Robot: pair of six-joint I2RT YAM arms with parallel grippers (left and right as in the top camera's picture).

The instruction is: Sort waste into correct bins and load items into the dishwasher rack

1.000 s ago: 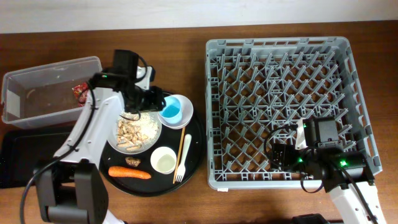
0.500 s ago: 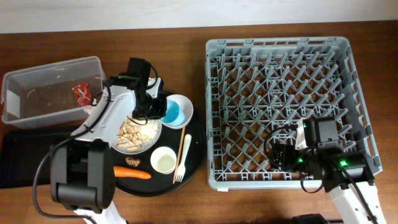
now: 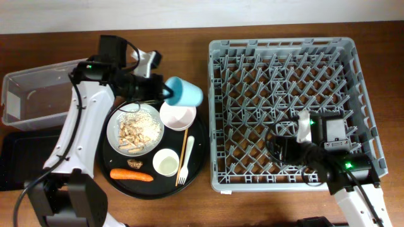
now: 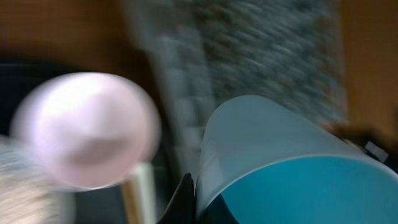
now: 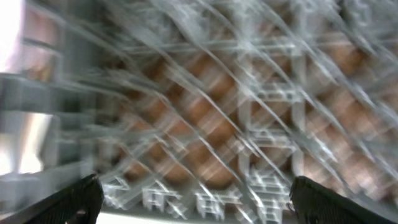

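Clear plastic tub [image 3: 38, 101] is sitting far left, while food scraps [image 3: 136, 129] are waiting on the plate [image 3: 112, 140] with the carrot [image 3: 131, 175] nearer me, so I judge sorting barely begun. My left gripper [image 3: 165, 93] is pinching the light blue cup [image 3: 184, 93], tipped above the white bowl [image 3: 177, 115], just short of the rack [image 3: 214, 107]. Its pegs are standing bare, and my right gripper [image 5: 198, 199] is hovering spread over the near rows.

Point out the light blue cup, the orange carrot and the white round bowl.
light blue cup [image 3: 185, 92], overhead view, on its side wall.
orange carrot [image 3: 131, 175], overhead view, at mid-length.
white round bowl [image 3: 177, 116], overhead view, on its inner floor.
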